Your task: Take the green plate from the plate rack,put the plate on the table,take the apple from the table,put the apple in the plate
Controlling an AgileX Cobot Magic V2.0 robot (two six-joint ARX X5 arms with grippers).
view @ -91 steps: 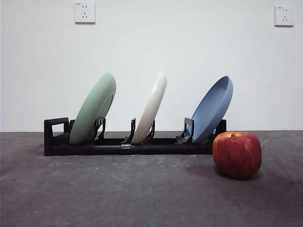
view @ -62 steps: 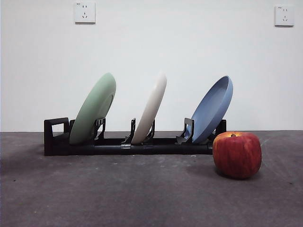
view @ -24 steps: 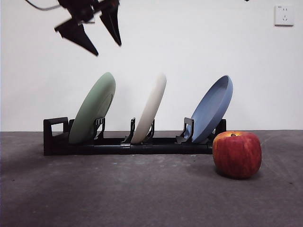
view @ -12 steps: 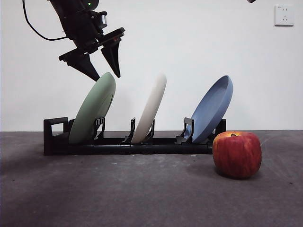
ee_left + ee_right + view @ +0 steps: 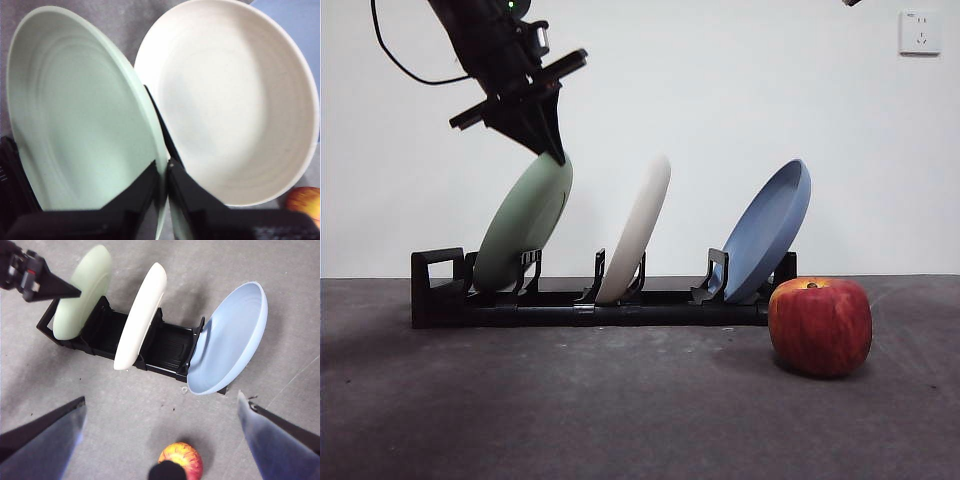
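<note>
The top rim of the pale mint-green matte plate [image 5: 523,225], tilted in the end slot of the long black slotted rack [image 5: 590,303], is pinched between the closed jaws of the left gripper [image 5: 163,170]. The right gripper [image 5: 160,405] is held wide open above the round red apple [image 5: 820,326] on the dark grey table [image 5: 570,400].

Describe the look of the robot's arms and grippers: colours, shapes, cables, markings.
The left gripper is matt black with two long, wedge-shaped jaws tapering to points. Its arm is black too, with a thin black cable looping off it and a small green light near the top. The right gripper has the same black, tapered jaws, blurred here. No lettering is legible.
</note>
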